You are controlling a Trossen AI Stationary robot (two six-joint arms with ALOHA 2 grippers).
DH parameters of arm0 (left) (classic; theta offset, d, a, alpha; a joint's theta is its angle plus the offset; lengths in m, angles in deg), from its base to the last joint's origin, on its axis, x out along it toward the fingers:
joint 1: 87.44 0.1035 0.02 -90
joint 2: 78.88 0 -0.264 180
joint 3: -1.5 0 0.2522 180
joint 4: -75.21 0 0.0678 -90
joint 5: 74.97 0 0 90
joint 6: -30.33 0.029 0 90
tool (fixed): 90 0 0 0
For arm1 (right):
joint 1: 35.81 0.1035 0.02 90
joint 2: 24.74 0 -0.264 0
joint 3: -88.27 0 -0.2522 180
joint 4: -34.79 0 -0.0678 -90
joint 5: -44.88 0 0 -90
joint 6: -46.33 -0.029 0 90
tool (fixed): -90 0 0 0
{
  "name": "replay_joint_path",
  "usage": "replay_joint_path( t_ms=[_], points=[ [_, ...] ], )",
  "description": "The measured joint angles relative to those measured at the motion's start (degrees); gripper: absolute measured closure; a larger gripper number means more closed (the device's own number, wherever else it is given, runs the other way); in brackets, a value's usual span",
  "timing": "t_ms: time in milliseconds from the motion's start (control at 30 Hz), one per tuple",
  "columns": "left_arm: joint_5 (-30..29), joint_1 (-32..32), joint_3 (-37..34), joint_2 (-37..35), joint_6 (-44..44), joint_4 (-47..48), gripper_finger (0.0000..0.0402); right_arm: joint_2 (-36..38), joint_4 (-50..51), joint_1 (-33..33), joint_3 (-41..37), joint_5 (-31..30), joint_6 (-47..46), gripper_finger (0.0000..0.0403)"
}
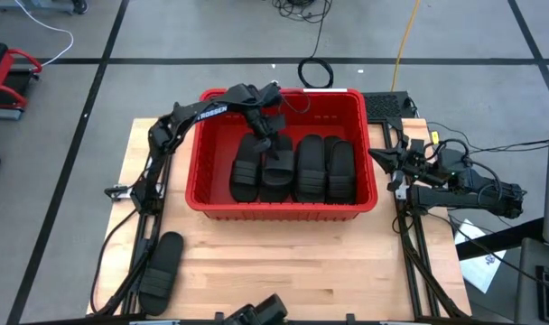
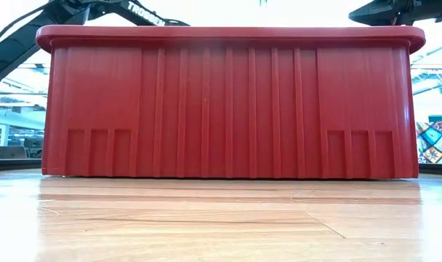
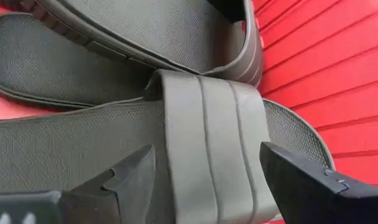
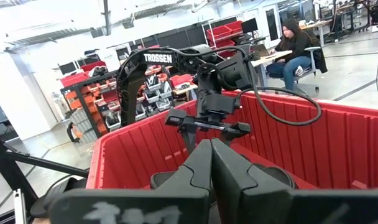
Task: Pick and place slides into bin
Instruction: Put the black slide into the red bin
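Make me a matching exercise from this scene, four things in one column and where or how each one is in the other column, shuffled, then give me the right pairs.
Column one:
1. left gripper
2. right gripper
3. bin
4. lone slide

Column two:
A. lying on the wooden table, outside the crate, near the left front corner
B. shut, waiting beside the bin's right wall
C. bright red, holding several black slides
D. open, down inside the bin, fingers either side of a slide's strap

Pairs: 1-D, 2-B, 3-C, 4-A
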Motion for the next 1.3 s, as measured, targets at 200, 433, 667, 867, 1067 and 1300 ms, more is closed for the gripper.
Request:
replay_joint_path(
  t_ms=[200,433,667,867,1067,1300],
  points=[
    [-1.12,-1.54,0.0,0.0,0.28,0.33,0.0126,0.01,0.02,0.0,0.0,-0.03,0.01,0.0403],
    [-8.07,-4.77,0.0,0.0,2.02,0.9,0.0154,0.01,0.04,-0.01,0.0,-0.05,0.22,0.0403],
    [-11.87,-6.81,0.0,-0.02,4.45,1.05,0.027,0.0,0.7,0.01,0.0,0.03,0.44,0.0403],
    [-11.19,-6.92,0.01,-0.13,5.35,1.23,0.0388,0.01,1.34,0.01,0.0,0.05,0.37,0.0403],
    [-11.53,-6.88,0.0,-1.42,2.33,1.9,0.0396,0.0,1.35,-0.01,0.0,0.08,0.27,0.0403],
    [-11.33,-7.33,0.0,-1.64,-0.65,3.31,0.0398,0.01,1.36,0.01,0.0,0.12,0.42,0.0403]
  ],
)
